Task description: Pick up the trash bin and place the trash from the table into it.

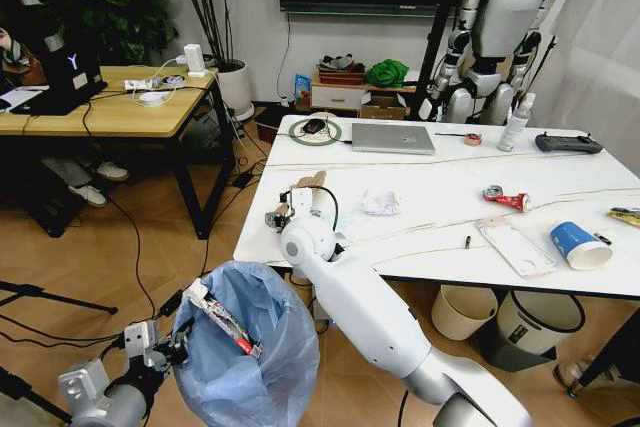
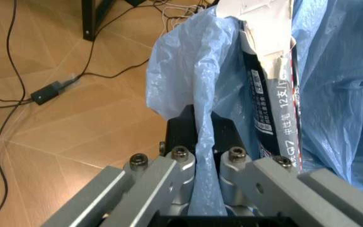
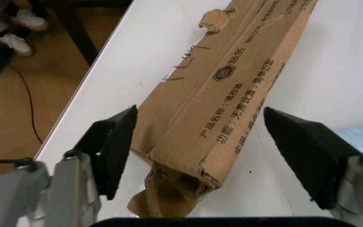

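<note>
My left gripper (image 1: 172, 350) (image 2: 202, 150) is shut on the rim of the trash bin (image 1: 250, 347), pinching its light-blue bag (image 2: 188, 80) and holding it beside the table's near left corner. A torn printed carton (image 2: 271, 94) lies inside the bag. My right gripper (image 1: 288, 212) (image 3: 207, 156) hangs open over the table (image 1: 420, 222), one finger on each side of a long piece of brown cardboard (image 3: 222, 90) (image 1: 312, 181). More trash lies to the right: crumpled white paper (image 1: 380, 203), a crushed red can (image 1: 506, 198), plastic packaging (image 1: 515, 245), a blue paper cup (image 1: 578, 244) and a yellow-green wrapper (image 1: 625, 215).
At the table's far side are a silver laptop (image 1: 393, 137), a spray bottle (image 1: 515, 124), a black controller (image 1: 568, 143) and a green ring (image 1: 315, 131). Under the table stand a cream bin (image 1: 463, 309) and a black bin (image 1: 538, 322). A wooden desk (image 1: 110, 112) stands left; cables cross the floor.
</note>
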